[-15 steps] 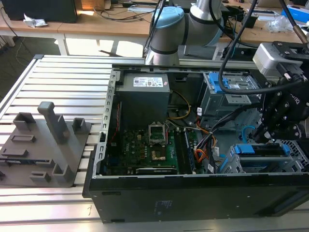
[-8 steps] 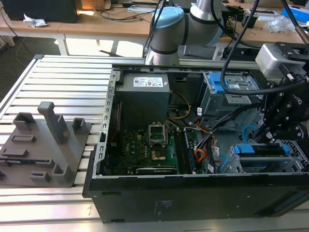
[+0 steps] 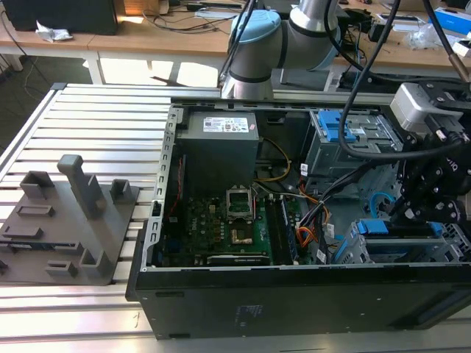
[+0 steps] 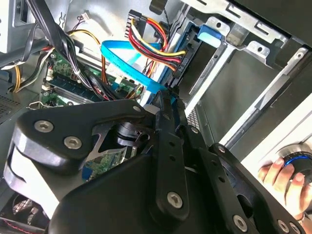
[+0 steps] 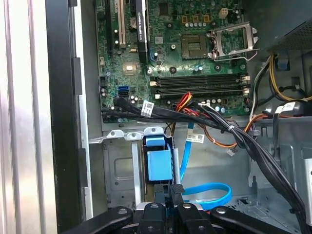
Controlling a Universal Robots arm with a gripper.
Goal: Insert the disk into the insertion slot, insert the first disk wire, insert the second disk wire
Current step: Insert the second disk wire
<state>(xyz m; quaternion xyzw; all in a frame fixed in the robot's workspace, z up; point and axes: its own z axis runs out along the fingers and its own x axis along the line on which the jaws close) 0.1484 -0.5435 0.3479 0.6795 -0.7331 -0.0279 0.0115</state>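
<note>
Your gripper [image 3: 421,213] hangs inside the open case [image 3: 221,294], over the slot [image 3: 456,246] at the case's corner farthest from the power supply [image 3: 221,143]. In both wrist views its fingers [image 5: 171,191] are drawn close together, and a black connector appears pinched between the tips, though you cannot be sure of the hold.

In the first wrist view, the disk [image 5: 158,163] sits in the slot [image 5: 117,165], its blue carrier just ahead of the fingertips. The blue flat wire [image 5: 207,195] loops across the case floor beside the disk, on the side away from the case wall, and climbs toward the motherboard [image 5: 175,48].

In the second wrist view, the gripper [image 4: 165,105] points at the disk's blue edge [image 4: 187,41]. The blue wire [image 4: 129,61] curves down to the fingertips. A red, yellow and black wire bundle [image 4: 156,41] ends in a black plug close to the disk.

Beyond the slot, toward the power supply, stands the taller cage [image 3: 346,136] with blue latches. A grey fixture [image 3: 70,220] lies on the slatted table [image 3: 110,118], outside the case. A person's hand [image 4: 285,180] rests on a round knob outside the case.
</note>
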